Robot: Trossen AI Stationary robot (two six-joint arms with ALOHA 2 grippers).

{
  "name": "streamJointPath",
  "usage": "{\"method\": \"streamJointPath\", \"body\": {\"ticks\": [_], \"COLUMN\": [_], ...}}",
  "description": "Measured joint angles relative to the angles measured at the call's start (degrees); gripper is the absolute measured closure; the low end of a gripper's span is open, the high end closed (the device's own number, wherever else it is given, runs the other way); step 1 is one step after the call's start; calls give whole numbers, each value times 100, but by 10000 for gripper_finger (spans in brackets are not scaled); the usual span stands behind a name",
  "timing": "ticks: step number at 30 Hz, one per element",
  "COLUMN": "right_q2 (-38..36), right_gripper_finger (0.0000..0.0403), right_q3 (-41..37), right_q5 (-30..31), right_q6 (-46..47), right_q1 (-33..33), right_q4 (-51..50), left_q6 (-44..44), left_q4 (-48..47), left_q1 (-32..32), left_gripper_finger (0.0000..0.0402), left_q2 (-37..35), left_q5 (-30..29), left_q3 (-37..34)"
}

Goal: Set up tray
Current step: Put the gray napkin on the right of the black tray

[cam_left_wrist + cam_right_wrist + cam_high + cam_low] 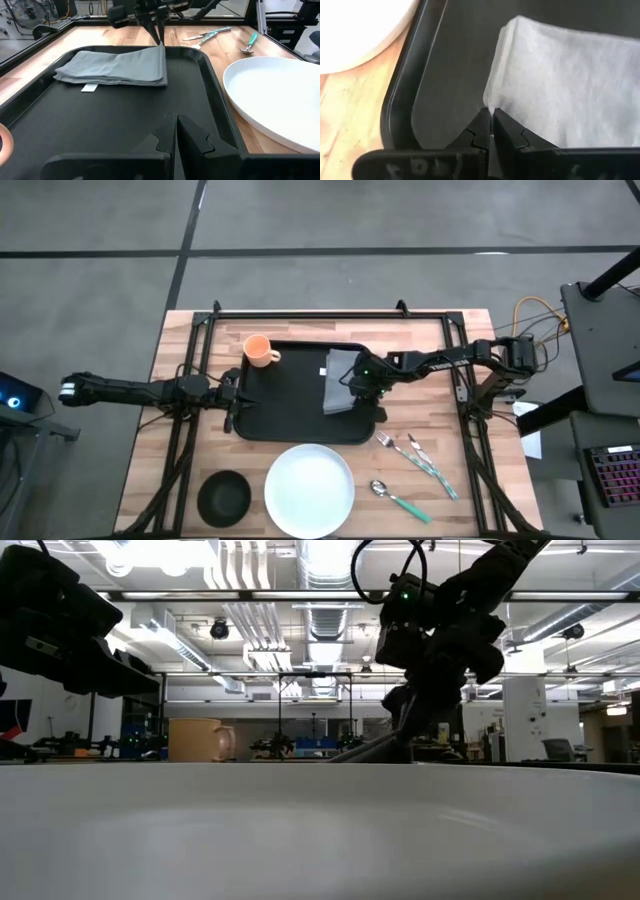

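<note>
The black tray [285, 415] lies in the table's middle. An orange cup [260, 350] stands upright in its far left corner. A folded grey napkin [338, 375] lies on the tray's right part. My right gripper [352, 406] is shut at the napkin's near right corner, also seen from the left wrist [160, 39]. My left gripper [232, 395] is shut, with nothing between its fingers [165, 135], over the tray's left rim. My right gripper pinches the napkin's near right corner [492, 102] between its two fingertips. It comes slanting down from the table's right. That corner [162, 47] is raised a little, while the other parts of the napkin lie flat on the tray. One layer or several, I cannot tell.
A white plate [310, 490] and a black bowl [223, 498] sit on the wood near the front edge. A fork [392, 446], a knife [430, 465] and a green-handled spoon [398, 498] lie at the near right. A black frame [330, 315] borders the table.
</note>
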Motion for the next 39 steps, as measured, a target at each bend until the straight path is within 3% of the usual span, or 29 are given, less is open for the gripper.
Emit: {"method": "streamJointPath", "body": {"ticks": [14, 39], "right_q2": [0, 0], "right_gripper_finger": [395, 394], "right_q3": [0, 0], "right_q5": [-316, -319], "right_q6": [291, 418], "right_q1": [244, 275], "right_q4": [-285, -490], "left_q6": [-2, -2], "left_q4": [0, 0], "left_q1": [0, 0], "left_gripper_finger": [401, 401], "left_q2": [0, 0], "left_q5": [0, 0], "left_q3": [0, 0]}}
